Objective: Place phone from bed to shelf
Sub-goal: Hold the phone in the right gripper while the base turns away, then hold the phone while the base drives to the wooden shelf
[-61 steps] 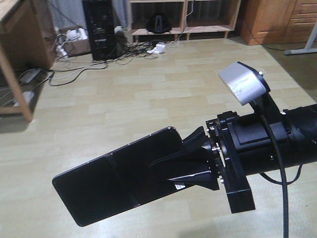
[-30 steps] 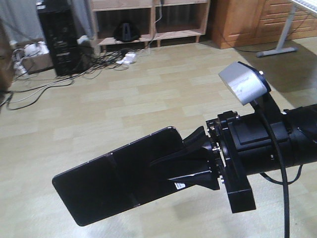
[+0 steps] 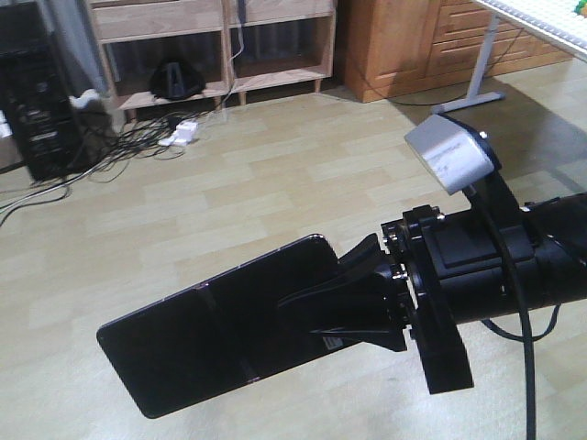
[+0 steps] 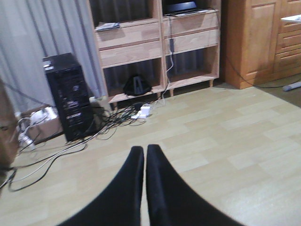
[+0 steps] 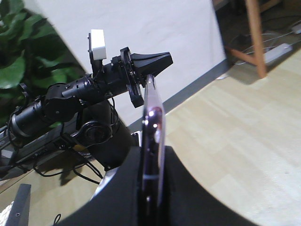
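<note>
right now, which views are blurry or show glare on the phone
Front view: sharp; the glossy phone shows faint reflections. Left wrist view: soft, the shut left gripper a dark blur. Right wrist view: phone's edge catches pinkish sheen, right gripper close and blurred.

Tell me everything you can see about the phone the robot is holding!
The phone is a thin, glossy black slab with rounded corners, shiny enough to show reflections. A small white sticker sits near the gripped end, and the right wrist view shows a pinkish metallic edge. The right gripper pinches one short end between its fingers; nothing else touches it. It hangs in the air above the pale wood-look floor, sticking straight out from the gripper.
</note>
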You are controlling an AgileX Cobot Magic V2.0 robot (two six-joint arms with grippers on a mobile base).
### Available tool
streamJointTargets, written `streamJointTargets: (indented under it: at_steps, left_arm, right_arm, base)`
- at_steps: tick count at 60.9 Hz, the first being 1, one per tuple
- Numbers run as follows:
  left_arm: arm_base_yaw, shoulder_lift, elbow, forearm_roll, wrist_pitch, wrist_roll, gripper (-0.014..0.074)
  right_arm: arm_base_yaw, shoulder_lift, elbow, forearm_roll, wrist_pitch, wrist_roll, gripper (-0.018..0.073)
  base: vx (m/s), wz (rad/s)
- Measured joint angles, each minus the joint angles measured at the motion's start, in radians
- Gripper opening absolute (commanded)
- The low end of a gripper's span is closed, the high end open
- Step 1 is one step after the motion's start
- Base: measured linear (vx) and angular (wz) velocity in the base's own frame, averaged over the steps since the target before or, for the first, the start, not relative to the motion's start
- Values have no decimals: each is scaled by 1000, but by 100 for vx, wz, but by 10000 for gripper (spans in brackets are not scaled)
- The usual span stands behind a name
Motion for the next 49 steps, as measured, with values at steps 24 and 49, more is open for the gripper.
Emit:
streamJointTargets:
  at_steps: [24, 49]
  left_arm:
    - [0, 0, 0, 0, 0, 0, 1]
    - [0, 0, 0, 0, 0, 0, 1]
  right_arm:
    - [0, 0, 0, 0, 0, 0, -2]
    - [0, -1, 0, 0, 0, 0, -2]
  base:
    - [43, -20]
    - [44, -19]
